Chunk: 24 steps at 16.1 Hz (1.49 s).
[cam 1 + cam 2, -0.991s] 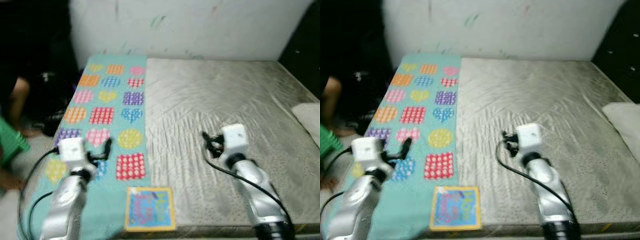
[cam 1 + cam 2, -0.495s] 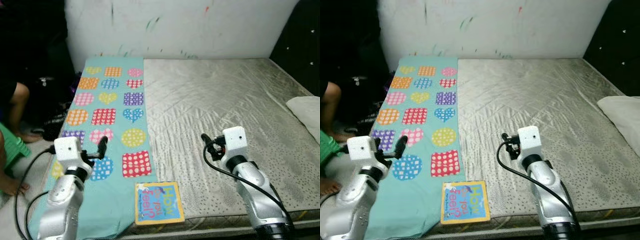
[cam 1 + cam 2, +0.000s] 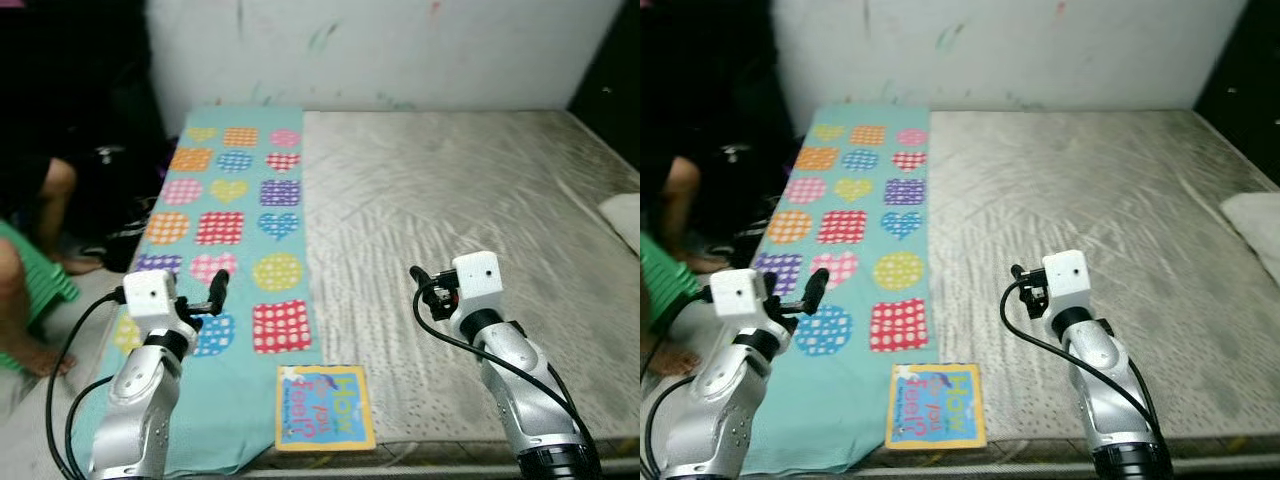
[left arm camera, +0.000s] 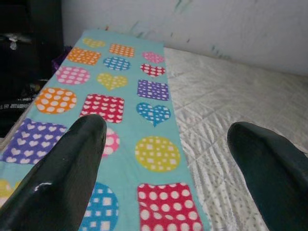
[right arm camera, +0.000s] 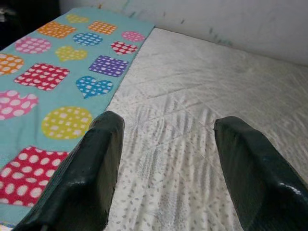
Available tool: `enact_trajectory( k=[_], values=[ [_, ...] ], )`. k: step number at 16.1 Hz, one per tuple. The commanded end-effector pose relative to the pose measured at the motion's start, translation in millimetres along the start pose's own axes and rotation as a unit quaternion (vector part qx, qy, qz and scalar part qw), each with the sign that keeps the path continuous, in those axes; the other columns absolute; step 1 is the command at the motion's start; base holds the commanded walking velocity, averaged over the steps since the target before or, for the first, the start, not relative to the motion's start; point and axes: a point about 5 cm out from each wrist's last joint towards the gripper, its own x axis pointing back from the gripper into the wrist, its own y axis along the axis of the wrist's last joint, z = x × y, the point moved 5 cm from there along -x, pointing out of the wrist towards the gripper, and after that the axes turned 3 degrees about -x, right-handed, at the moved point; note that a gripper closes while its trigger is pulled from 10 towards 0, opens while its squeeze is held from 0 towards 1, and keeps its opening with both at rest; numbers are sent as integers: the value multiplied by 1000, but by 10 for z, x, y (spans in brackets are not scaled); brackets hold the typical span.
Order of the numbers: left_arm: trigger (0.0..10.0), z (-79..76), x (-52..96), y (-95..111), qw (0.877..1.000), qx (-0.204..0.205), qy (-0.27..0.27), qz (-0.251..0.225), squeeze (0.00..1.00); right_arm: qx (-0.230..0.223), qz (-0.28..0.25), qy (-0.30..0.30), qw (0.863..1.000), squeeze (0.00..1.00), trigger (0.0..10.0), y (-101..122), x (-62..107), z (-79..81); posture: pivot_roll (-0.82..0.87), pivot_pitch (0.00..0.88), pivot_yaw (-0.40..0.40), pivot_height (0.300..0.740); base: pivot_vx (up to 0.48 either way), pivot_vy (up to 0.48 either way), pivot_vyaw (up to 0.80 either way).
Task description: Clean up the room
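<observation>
Book: one (image 3: 324,407), at the mattress's (image 3: 480,200) front edge, on the teal blanket (image 3: 235,210).
Pillow: one (image 3: 1252,215), right edge.
Left gripper (image 4: 168,159): spread, empty.
Right gripper (image 5: 166,159): spread, empty.

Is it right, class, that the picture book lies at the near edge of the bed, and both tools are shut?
Not quite. The picture book does lie at the near edge of the bed, but the left tool and right tool are open, as both wrist views show.

Bright and even on the bed (image 3: 470,200). Very dark in the far left corner. A bit soft and blurry all over. Close black fingers (image 4: 62,178) out of focus.
</observation>
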Motion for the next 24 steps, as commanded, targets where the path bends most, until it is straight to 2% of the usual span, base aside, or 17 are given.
enact_trajectory(
  k=[1, 8, 14, 18, 24],
  values=[
    [10000, 53, 5, -27, 1000, 1, 5, 6, 0, -1, -4, 3, 1000, 0, 10000, 28, -20, 19, -132, 0, -12, 740, 0, 480, 0],
    [10000, 53, 18, -25, 1000, -2, 6, 7, 0, 1, -4, 4, 1000, 0, 10000, 36, -23, 11, -131, 0, -13, 740, 0, 0, 0],
    [10000, 153, 16, -1, 1000, -15, 22, 9, 0, -4, -15, 1, 1000, 0, 10000, 113, -37, -5, -132, 0, -6, 740, 0, 0, -173],
    [10000, 157, 67, -28, 1000, -16, 21, 16, 0, -27, -12, -9, 1000, 0, 10000, 92, -12, -26, -128, 10, -1, 740, 0, 0, 0],
    [10000, 127, 83, -42, 1000, -13, 12, 23, 0, -47, -19, -2, 999, 0, 10000, 136, -10, 36, -126, 28, 1, 740, 0, 0, 0]
  ],
)
